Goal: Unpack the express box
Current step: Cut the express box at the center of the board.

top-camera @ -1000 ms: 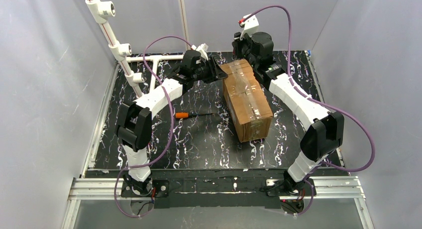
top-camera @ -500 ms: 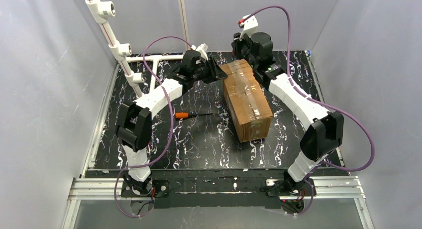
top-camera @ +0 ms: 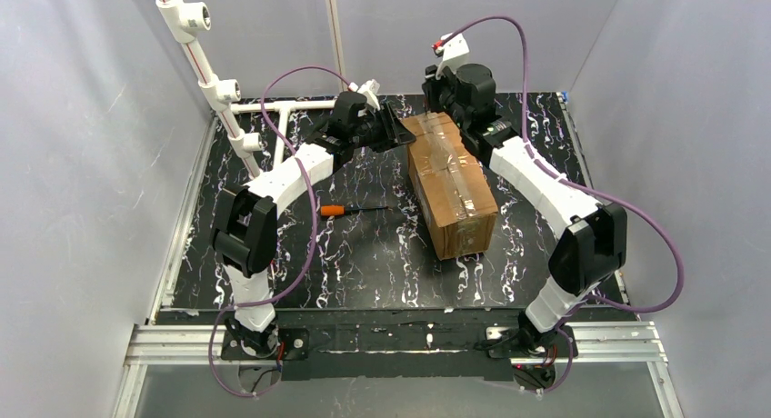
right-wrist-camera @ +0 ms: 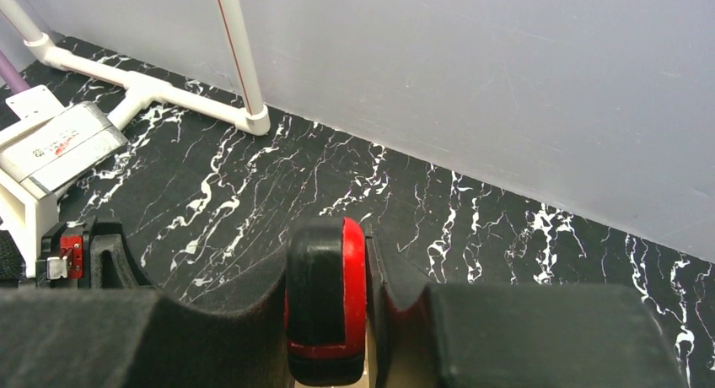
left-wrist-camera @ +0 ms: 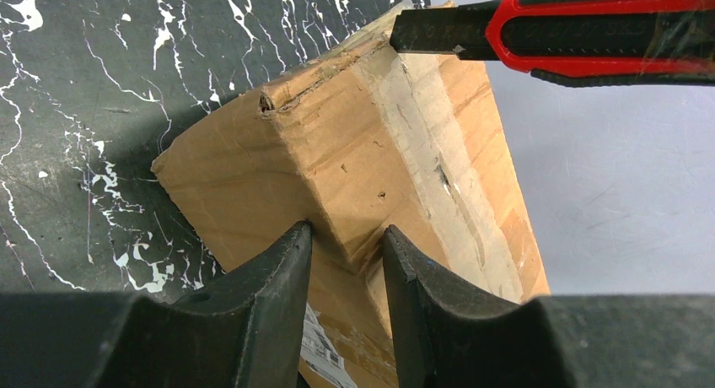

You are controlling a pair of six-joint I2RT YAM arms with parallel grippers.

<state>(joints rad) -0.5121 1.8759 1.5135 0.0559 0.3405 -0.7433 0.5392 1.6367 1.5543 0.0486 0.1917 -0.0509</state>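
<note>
The express box is a brown taped carton lying lengthwise at the table's middle right. My left gripper is at its far left corner. In the left wrist view the two fingers straddle and press the box's upright corner edge, with a white label below. My right gripper hovers over the box's far end, shut on a red and black utility knife. The knife's tip lies at the box's far top edge.
An orange-handled screwdriver lies on the black marbled table left of the box. A white pipe frame stands at the back left, also in the right wrist view. Grey walls enclose the back and sides.
My right gripper with the knife has shifted slightly down and to the left over the box's far end. The box and the left arm have not moved.
</note>
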